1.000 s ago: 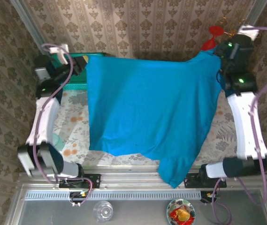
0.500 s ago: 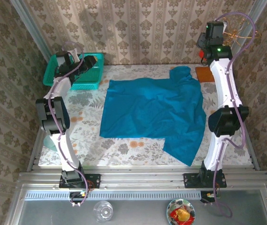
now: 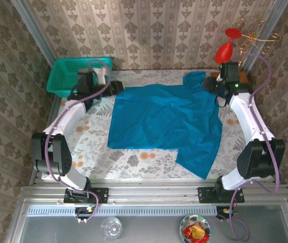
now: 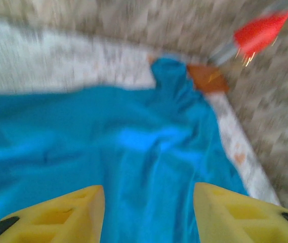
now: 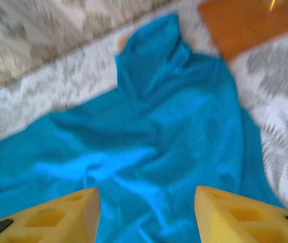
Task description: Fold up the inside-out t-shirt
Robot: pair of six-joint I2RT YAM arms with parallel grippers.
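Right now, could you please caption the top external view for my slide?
Teal t-shirt rumpled on floral table; left gripper and right gripper open at its far corners.

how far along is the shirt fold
Done: the plain teal-blue cotton t-shirt lies spread on the floral table, rumpled. In hand: nothing; the left hand and right hand hover open near its far corners. Left: every fold.

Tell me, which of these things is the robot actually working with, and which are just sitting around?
In the job: teal t-shirt, left gripper, right gripper.
Lying about: teal basket, red object, orange mat, glass, bowl.
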